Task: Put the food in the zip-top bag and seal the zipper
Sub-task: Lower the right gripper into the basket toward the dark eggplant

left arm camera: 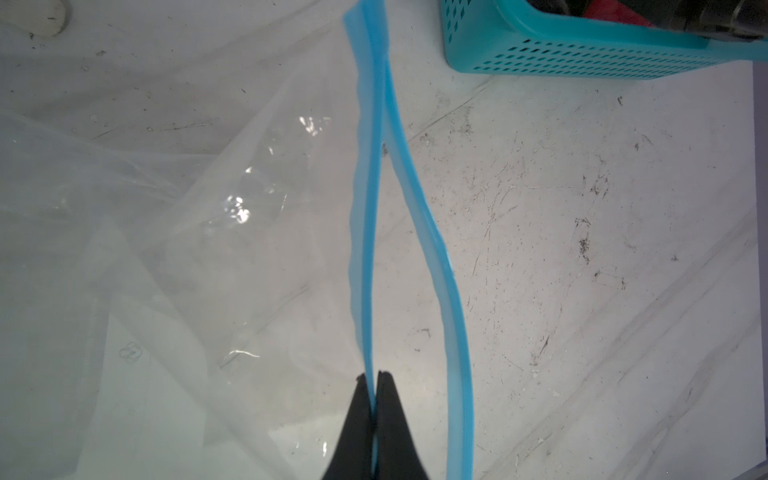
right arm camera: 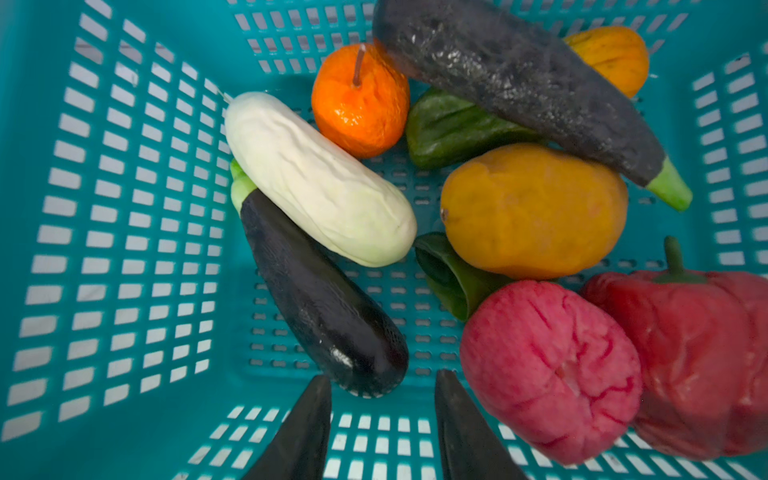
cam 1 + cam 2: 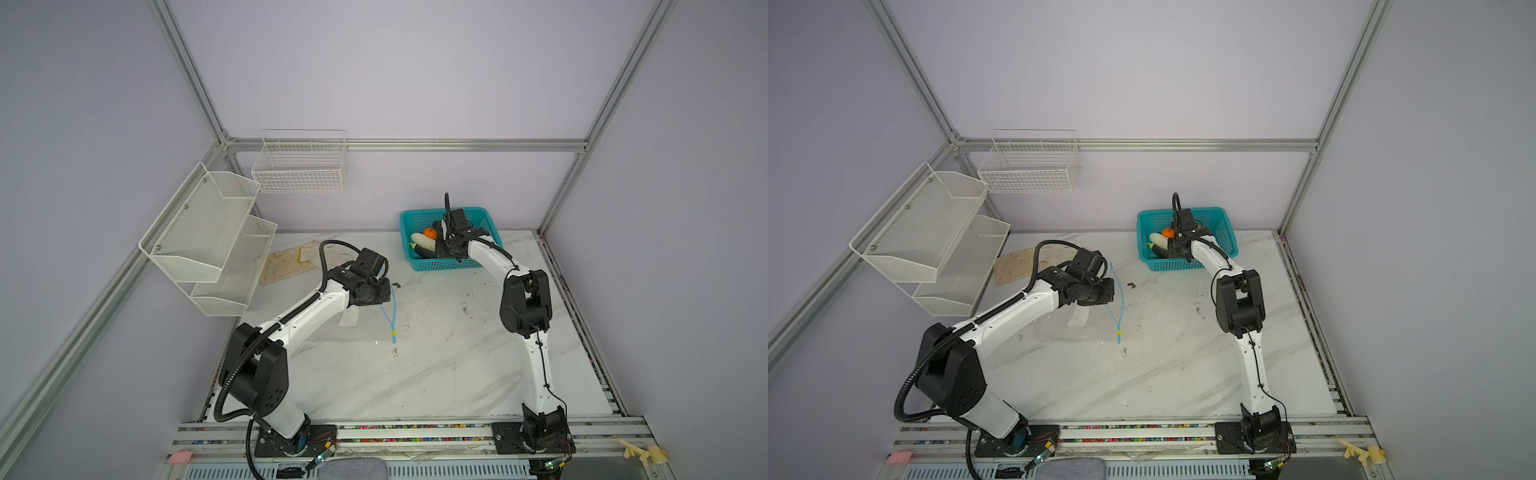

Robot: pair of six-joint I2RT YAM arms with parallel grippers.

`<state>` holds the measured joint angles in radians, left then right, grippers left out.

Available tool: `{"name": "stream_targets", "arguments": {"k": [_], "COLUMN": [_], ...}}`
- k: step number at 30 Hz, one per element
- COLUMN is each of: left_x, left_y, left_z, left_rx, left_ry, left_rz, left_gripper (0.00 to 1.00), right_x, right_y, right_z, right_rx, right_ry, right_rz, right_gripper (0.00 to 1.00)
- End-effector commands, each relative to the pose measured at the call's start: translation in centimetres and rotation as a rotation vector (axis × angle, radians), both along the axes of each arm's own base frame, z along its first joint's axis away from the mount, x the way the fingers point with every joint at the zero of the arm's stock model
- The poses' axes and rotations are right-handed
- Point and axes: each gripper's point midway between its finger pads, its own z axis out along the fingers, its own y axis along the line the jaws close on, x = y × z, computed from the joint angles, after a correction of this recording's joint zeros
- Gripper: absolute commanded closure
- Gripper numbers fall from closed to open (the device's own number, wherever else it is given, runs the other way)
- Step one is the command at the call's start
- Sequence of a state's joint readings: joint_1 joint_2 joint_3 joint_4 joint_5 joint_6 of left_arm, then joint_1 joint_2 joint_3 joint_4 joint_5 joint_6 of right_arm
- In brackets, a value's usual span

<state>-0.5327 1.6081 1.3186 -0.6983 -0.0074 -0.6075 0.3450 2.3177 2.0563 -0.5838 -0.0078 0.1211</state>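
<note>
Two arms are working apart. Left end effector (image 1: 376, 376) is pinching one zipper (image 1: 368, 208) lip, holding the zip-top bag (image 1: 187, 232) ajar on the worktop (image 3: 436, 353) — strip running 12 to 6 o'clock in both top views. Basket (image 3: 440, 264), at 2 o'clock from it, is carrying the food (image 2: 534, 210). Right end effector (image 2: 382, 386), farther back, is hanging half-spread around the eggplant (image 2: 320, 299) tip, unclamped, its length running away from the jaws. Clear bag film is reading poorly.

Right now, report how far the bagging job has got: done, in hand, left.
Done: the left claw pinches one lip of the zipper, holding the zip-top bag open. In hand: the right claw stands open at the glossy eggplant in the teal basket. Left: all the food is in the basket; sealing not begun.
</note>
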Motion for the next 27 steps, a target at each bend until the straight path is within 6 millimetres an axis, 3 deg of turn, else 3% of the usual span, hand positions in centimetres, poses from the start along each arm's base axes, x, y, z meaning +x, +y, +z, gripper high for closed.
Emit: {"name": "stream_targets", "arguments": {"k": [1, 8, 16, 21, 27], "left_x": [1.7, 1.6, 1.5, 1.1, 0.9], "left_y": [-1.3, -1.6, -1.8, -1.9, -2.2], "left_z": [4.1, 3.9, 3.9, 4.3, 4.0], "left_rx": [-0.049, -0.056, -0.058, -0.042, -0.039], "left_ry": [-0.094, -0.084, -0.083, -0.096, -0.085], "left_rz": [-0.025, -0.027, -0.034, -0.047, -0.056], "left_gripper": [1.00, 1.00, 1.00, 1.00, 1.00], "right_x": [-3.0, -6.2, -9.9, -10.0, -8.3], "right_y": [0.6, 1.3, 4.0, 4.4, 5.3], "right_z": [-0.3, -1.2, -1.9, 0.0, 2.2], "right_rx": [-0.024, -0.051, -0.040, -0.011, -0.019], "right_ry": [0.068, 0.109, 0.134, 0.091, 0.020], "right_rz": [0.032, 0.063, 0.114, 0.116, 0.179], "right_gripper": [0.56, 0.56, 0.55, 0.55, 0.51]}}
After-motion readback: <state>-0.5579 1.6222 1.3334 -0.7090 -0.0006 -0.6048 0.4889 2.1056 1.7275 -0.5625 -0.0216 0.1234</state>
